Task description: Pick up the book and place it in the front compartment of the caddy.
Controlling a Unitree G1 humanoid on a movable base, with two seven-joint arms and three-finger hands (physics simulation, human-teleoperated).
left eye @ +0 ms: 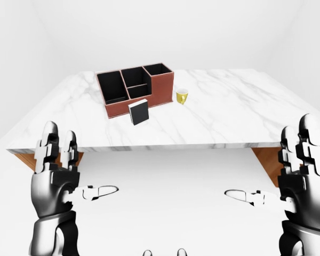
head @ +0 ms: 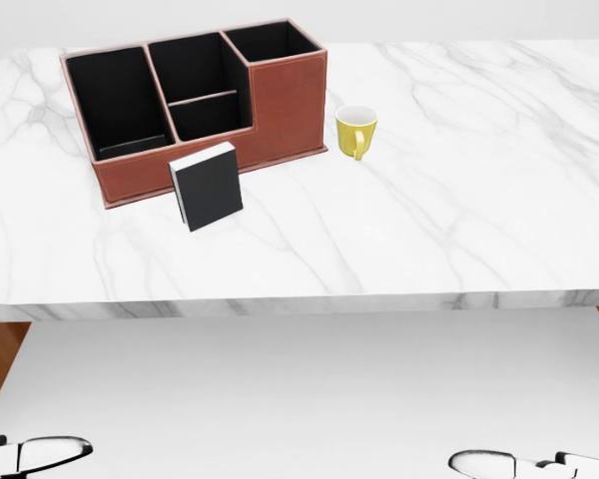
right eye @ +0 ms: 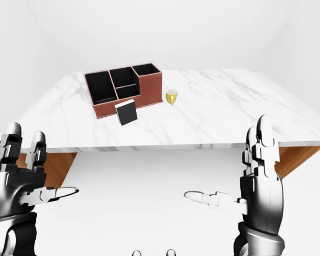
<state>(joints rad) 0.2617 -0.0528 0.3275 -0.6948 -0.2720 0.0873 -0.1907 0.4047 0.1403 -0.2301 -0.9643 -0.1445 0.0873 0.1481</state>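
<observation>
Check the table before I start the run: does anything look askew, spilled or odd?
Only the book: it stands on edge, tilted, just below the caddy in the head view; whether it leans on it is unclear. The yellow mug is upright, nothing spilled.

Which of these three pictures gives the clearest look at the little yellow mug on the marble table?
The head view: the small yellow mug appears largest there, its handle and pale inside plain, standing apart from the brown leather caddy. Both eye views show it only as a tiny yellow shape farther off.
</observation>
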